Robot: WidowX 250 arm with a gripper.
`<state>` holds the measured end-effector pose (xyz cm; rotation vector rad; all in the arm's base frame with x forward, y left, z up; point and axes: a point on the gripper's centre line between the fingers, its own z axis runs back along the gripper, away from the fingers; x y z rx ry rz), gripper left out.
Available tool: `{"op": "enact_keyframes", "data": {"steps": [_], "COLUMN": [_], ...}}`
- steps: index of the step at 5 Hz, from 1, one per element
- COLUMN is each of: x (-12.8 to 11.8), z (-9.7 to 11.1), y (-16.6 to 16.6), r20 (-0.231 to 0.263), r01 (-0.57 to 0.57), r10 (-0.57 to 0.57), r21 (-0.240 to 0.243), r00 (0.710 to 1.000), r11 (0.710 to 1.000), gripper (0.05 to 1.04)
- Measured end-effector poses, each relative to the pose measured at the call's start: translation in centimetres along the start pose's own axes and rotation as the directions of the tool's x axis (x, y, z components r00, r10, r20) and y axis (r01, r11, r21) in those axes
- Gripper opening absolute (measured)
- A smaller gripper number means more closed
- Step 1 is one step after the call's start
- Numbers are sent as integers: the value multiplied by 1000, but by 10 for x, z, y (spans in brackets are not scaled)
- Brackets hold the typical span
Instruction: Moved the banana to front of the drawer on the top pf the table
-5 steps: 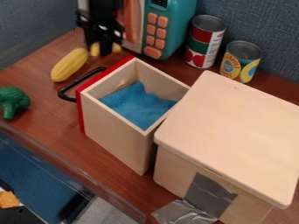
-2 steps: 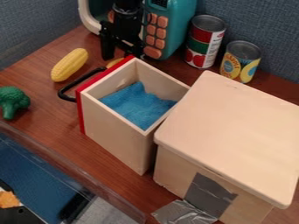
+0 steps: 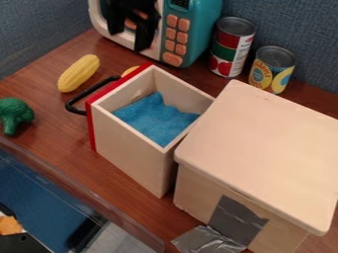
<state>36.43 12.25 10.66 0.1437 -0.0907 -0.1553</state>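
Note:
In front of the toy microwave, near the top of the view, the black gripper (image 3: 127, 41) is above the table with its two fingers spread and nothing between them. A small yellow part of what looks like the banana (image 3: 129, 71) shows just beyond the red front of the drawer (image 3: 113, 90); the drawer hides the rest. The drawer is pulled out from the wooden box (image 3: 261, 153), and a blue cloth lies inside it. The wooden table top (image 3: 56, 121) lies around them.
Yellow corn (image 3: 78, 73) lies left of the black drawer handle (image 3: 78, 101). Green broccoli (image 3: 15, 114) sits at the left edge. Behind the drawer stand the teal microwave (image 3: 203, 32), a red and green can (image 3: 231, 48) and a yellow-labelled can (image 3: 271, 70).
At first the gripper was low over the table with yellow between its fingers. It has let that go and risen; the yellow piece now lies lower, behind the drawer front.

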Motion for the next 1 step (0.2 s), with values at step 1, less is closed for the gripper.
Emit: {"op": "enact_keyframes", "data": {"steps": [1], "x": [-16], "z": [27], "y": [-11], "r20": [21], "r01": [20], "r10": [-19], "r21": [-31], "r00": [1000], "r11": [999], "gripper": [999]}}
